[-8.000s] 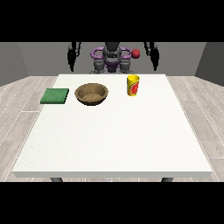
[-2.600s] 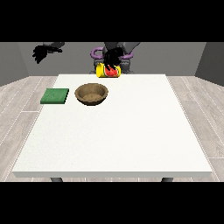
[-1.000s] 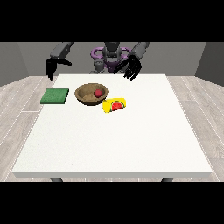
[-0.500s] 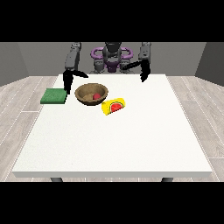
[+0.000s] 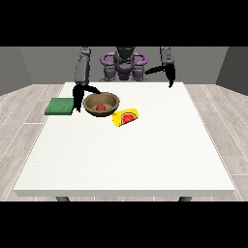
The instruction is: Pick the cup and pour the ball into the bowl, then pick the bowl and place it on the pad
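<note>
Lying on its side on the white desk point(image 5: 126, 155), the yellow cup point(image 5: 125, 117) rests just beside the brown bowl point(image 5: 101, 103), toward the view's right and a little nearer the camera; a red watermelon-slice print shows on its wall. The red ball point(image 5: 100, 107) sits inside the bowl, near the middle of its floor. The bowl stands upright on the desk in the far-left part of the surface. The green pad point(image 5: 60, 106) lies flat at the desk's left edge, near the bowl but apart from it, with a strip of white desk between the two. The robot hand at the view's left point(image 5: 77, 96) hangs down in that gap, between pad and bowl; its fingers point downward close to the bowl's left rim, and a thumb reaches out toward the rim's far side. The fingers look spread rather than wrapped round the rim, though at this range contact with the bowl cannot be confirmed. The robot hand at the view's right point(image 5: 169, 75) is raised over the far edge of the desk, well apart from the cup and bowl, one finger pointing down and another jutting out sideways toward the view's centre, holding nothing. The robot's torso point(image 5: 124, 63) shows behind the desk's far edge, with both arms bent forward over the surface. Grey plank floor point(image 5: 24, 111) surrounds the desk.
</note>
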Tool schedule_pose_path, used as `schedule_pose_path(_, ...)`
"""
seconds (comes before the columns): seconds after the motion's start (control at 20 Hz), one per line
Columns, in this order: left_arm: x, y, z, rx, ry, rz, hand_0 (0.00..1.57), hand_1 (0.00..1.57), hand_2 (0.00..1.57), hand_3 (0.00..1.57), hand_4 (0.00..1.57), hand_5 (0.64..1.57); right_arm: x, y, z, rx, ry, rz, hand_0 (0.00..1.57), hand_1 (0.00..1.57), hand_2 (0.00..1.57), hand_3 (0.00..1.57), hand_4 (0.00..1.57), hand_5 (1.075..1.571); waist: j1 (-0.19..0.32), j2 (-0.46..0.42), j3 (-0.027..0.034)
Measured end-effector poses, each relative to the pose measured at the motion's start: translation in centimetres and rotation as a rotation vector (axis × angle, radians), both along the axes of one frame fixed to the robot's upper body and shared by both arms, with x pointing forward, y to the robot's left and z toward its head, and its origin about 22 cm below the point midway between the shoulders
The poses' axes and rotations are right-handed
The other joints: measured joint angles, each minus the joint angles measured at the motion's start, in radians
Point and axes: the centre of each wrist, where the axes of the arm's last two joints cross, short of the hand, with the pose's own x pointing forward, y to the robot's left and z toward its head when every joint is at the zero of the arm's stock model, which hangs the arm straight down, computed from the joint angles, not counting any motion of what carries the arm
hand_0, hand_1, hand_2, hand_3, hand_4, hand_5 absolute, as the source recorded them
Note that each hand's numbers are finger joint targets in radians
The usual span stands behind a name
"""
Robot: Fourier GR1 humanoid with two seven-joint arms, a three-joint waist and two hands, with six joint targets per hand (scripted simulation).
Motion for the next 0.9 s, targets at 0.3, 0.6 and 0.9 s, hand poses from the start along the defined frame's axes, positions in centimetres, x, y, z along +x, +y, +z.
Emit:
schedule_pose_path(0.3, -0.1, 0.8, 1.0, -0.004, -0.02, 0.009, 0.0, 0.0, 0.0, 0.0, 0.0, 1.566, 0.9, 0.1, -0.6, -0.003, 0.015, 0.013, 0.0, 0.0, 0.0, 0.0, 0.14, 1.564, -0.009, 0.013, 0.0005)
schedule_pose_path(0.6, -0.3, 1.9, 1.9, -0.001, -0.045, 0.001, 0.0, 0.0, 0.0, 0.0, 0.0, 1.569, 1.0, 0.9, -1.7, 0.031, 0.019, -0.008, 0.78, 0.78, 0.39, 0.0, 0.44, 1.533, -0.001, 0.034, -0.0065)
schedule_pose_path(0.9, -0.2, 1.2, 3.5, -0.007, -0.102, -0.053, 0.0, 0.0, 0.0, 0.0, 0.6, 1.544, -0.1, -2.1, -1.7, -0.193, 0.08, -0.178, 1.57, 1.57, 1.57, 1.51, 0.94, 1.549, 0.057, 0.06, -0.0367)
